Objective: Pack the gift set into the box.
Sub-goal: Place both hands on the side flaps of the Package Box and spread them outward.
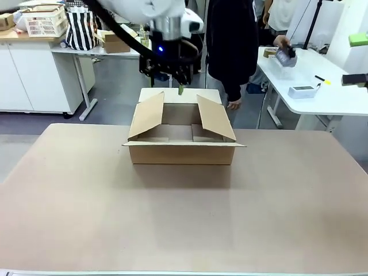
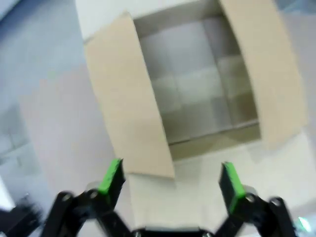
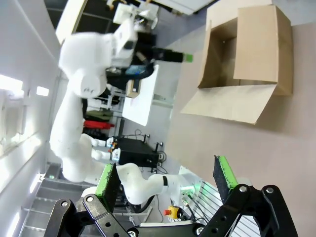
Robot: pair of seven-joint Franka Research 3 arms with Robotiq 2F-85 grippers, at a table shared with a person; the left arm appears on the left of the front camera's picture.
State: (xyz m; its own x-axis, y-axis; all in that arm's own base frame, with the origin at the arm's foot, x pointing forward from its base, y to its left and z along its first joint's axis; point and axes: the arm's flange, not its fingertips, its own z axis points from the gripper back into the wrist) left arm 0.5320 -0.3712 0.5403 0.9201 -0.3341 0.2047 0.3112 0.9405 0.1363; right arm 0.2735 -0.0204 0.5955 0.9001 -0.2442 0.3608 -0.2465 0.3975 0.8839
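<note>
While the far left of the room behind the table [image 1: 184, 230] holds a white basket [image 1: 45, 22] and a striped bag [image 1: 80, 30] on a counter, well apart from the work, we turn first to the left arm [image 1: 144, 11]. It reaches in from the upper left and holds the left gripper [image 2: 171, 180] above the far flap of the box [image 1: 181, 152]. In the wrist view we see its jaws spread wide, the green pads [image 2: 111, 177] far apart, with nothing between them and the box below.

The box sits on the table near the middle of the far edge, with the near and far flaps turned outward. The left and right flaps stand up at a slant, the near one juts out level and the far one lies back. Inside we see bare cardboard floor.

Just right of the box, beyond the far edge, a person [image 1: 230, 34] in dark clothes stands with a hand [image 1: 233, 104] hanging near the right flap. Farther right, beyond the far right corner, a white side table [image 1: 328, 103] carries the gadget [image 1: 303, 90] and the yellow pen [image 1: 322, 80], near each other and well apart from the box.

The right gripper [image 3: 165, 177] looks across the table at the box from well away, its jaws also wide apart and holding nothing.
</note>
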